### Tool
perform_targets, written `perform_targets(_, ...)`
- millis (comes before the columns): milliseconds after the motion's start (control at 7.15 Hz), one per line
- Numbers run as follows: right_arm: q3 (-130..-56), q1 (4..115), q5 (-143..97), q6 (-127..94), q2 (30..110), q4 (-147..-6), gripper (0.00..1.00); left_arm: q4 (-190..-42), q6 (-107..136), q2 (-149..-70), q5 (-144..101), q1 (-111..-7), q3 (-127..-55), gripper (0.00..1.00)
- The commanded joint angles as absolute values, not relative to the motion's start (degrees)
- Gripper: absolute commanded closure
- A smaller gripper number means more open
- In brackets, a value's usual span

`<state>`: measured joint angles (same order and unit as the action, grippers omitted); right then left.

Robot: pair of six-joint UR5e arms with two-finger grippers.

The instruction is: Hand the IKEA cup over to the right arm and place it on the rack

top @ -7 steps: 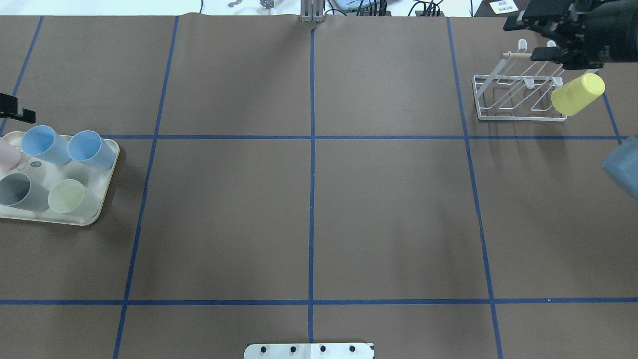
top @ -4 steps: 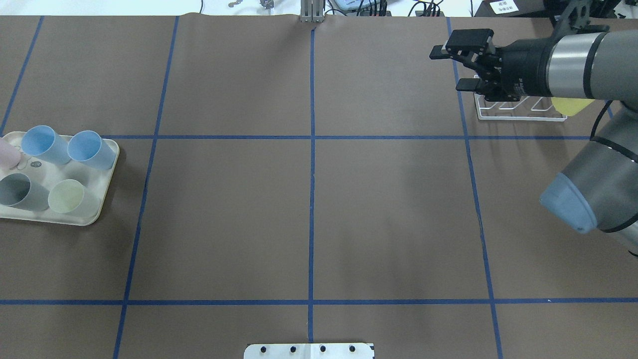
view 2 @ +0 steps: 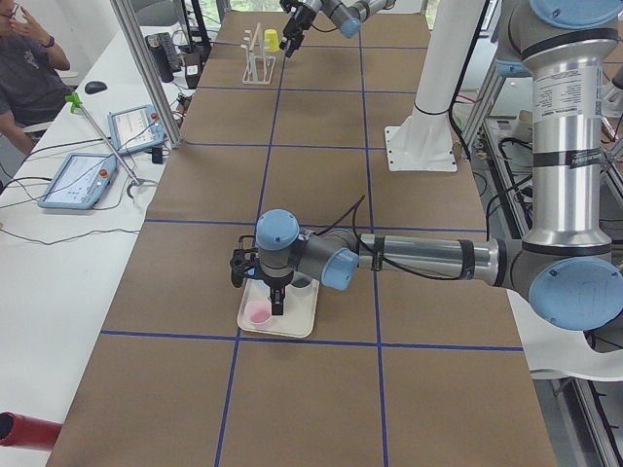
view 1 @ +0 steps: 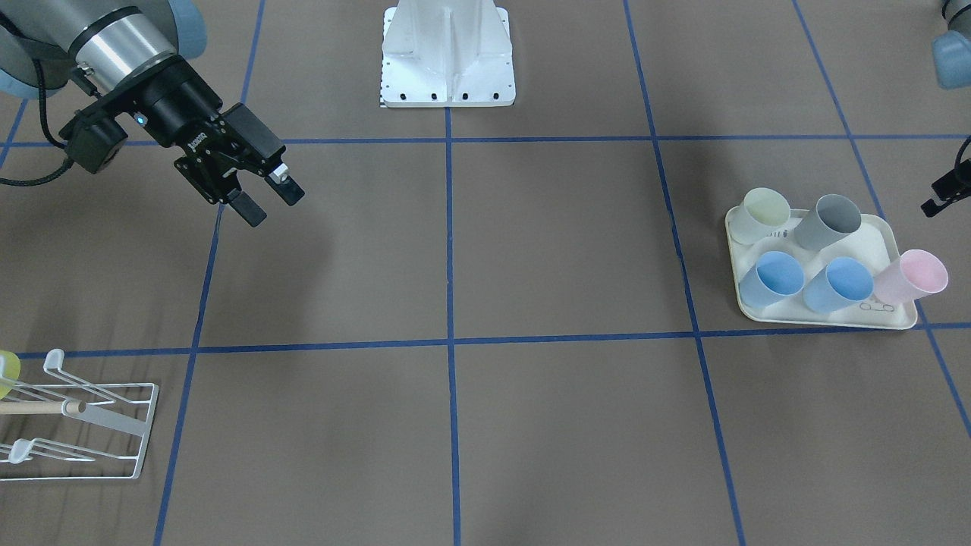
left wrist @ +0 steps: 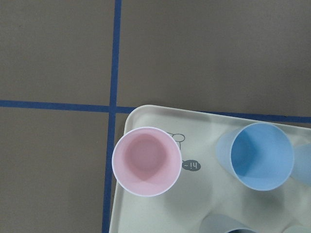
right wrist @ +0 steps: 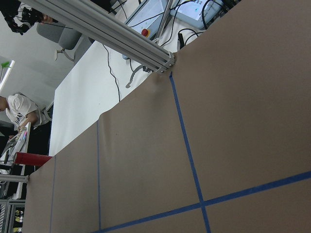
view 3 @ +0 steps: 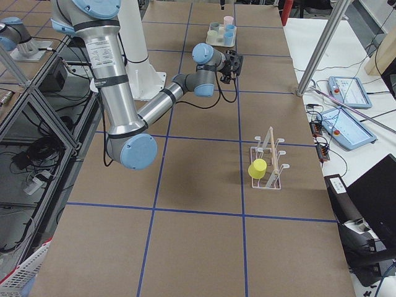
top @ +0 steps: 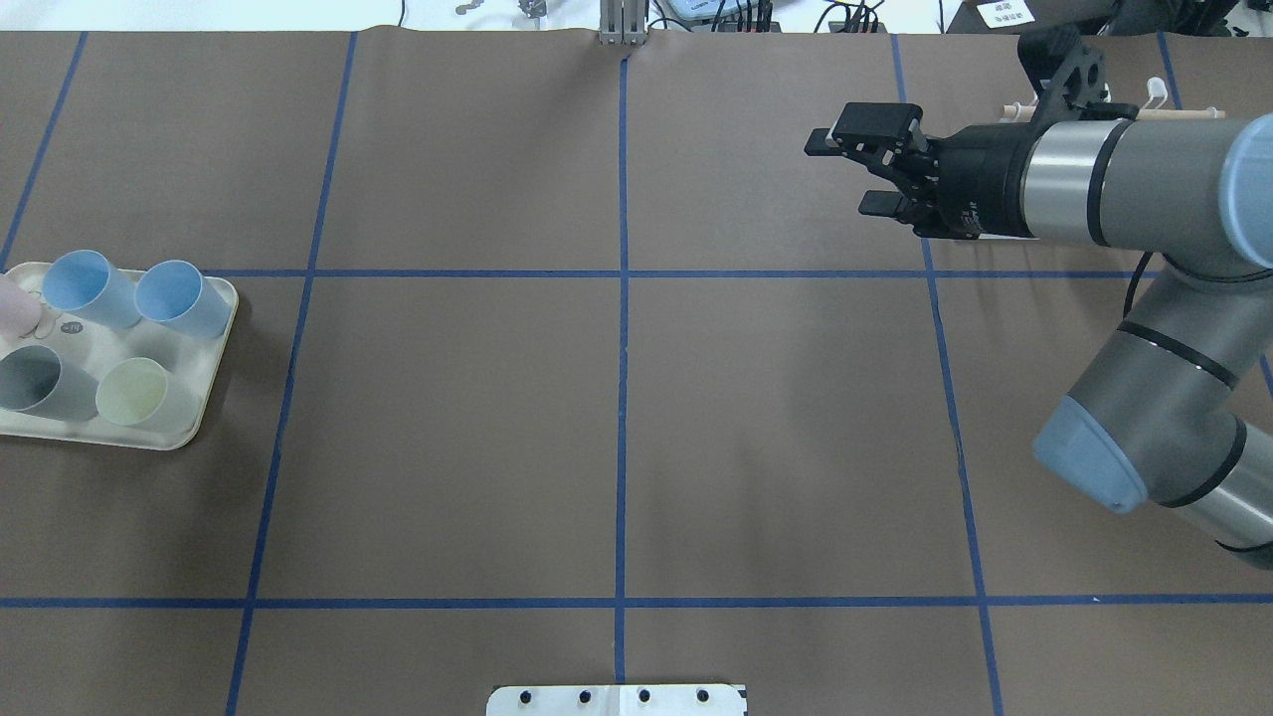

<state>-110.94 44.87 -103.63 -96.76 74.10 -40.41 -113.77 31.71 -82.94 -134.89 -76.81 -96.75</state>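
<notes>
"Pink cup (left wrist: 146, 161): where is it, and who has it?"

"Nobody has it. It stands mouth up at the corner of the tray (left wrist: 194, 199), with a blue cup (left wrist: 262, 156) just beside it. My left gripper (view 2: 258, 292) hangs over the tray, just to the side of the pink cup. Its fingers are spread. The right gripper (top: 847, 175) is well apart from the tray, over the right half of the table, with its fingers (top: 823, 145) spread and nothing between them."

"Risks from here?"

"First, the pick. The cup sits close to the tray rim and to its neighbour, so a finger coming down off-centre could tip it or knock the blue cup. The wall looks smooth and tapered, and I judge a light pinch may let it slip. Second, the handover. If the left lets go before the right has closed, the cup drops. Third, the rack (view 1: 38, 407). A yellow cup (view 3: 257, 168) already hangs on one prong, so I must aim for a free one. The frame looks light enough to shift if bumped."

"Surface and room?"

"Brown paper (top: 448, 447) covers the table, gridded with blue tape (top: 622, 398), and the tray may slide on it. Along the far side runs a white desk with control tablets (view 2: 78, 180), and a seated person (view 2: 24, 68) is beside it."
</notes>
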Motion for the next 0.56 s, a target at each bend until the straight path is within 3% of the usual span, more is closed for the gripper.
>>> perform_targets(0, -110.7, 43.9, -102.6, -96.9, 74.1, -39.7, 0.01, -127.4, 46.9, -78.7, -131.1, -68.6, -96.7, 0.00)
perform_targets(420, -110.8, 43.9, -102.6, -96.9, 74.2, -39.7, 0.01, -128.1, 48.1, -78.1, -129.4, -63.7, -96.7, 0.01)
